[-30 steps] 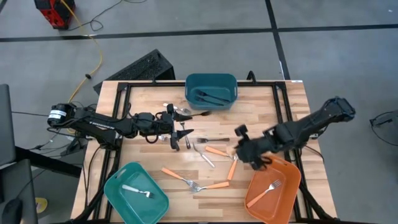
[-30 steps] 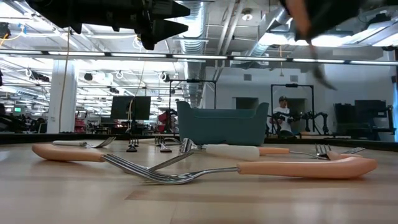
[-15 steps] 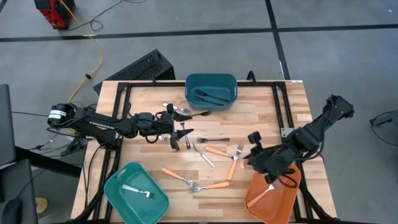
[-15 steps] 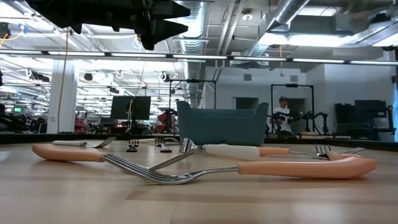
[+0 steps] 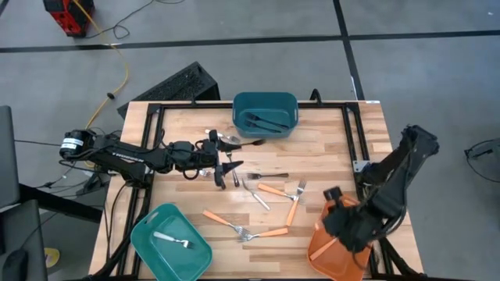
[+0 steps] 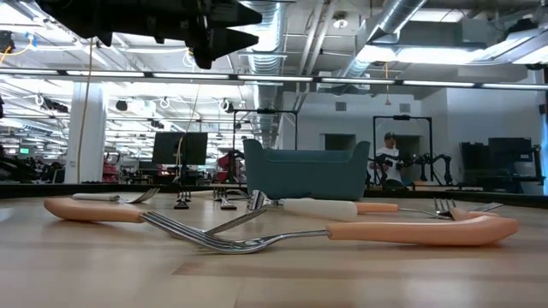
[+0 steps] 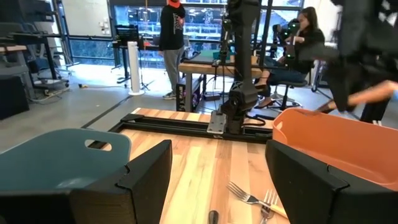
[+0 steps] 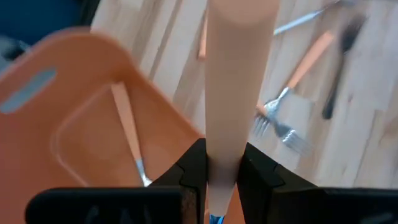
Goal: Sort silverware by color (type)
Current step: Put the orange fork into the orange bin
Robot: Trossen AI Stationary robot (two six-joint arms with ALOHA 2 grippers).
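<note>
Jaws: right gripper (image 8: 214, 165) clenched on orange-handled utensil (image 8: 239, 74) above orange bin (image 5: 332, 246) (one fork inside); left gripper (image 5: 226, 172) spread wide, mid-table | dark teal bin (image 5: 266, 113): black utensils | lighter teal bin (image 5: 170, 242): white fork (image 5: 172, 240) | loose forks (image 5: 269, 190) on table (image 5: 187, 133)

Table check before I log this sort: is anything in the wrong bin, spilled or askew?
Nothing stands out. The orange bin holds an orange fork, the dark teal bin dark utensils, the lighter teal bin a white fork; others lie loose on the table.
</note>
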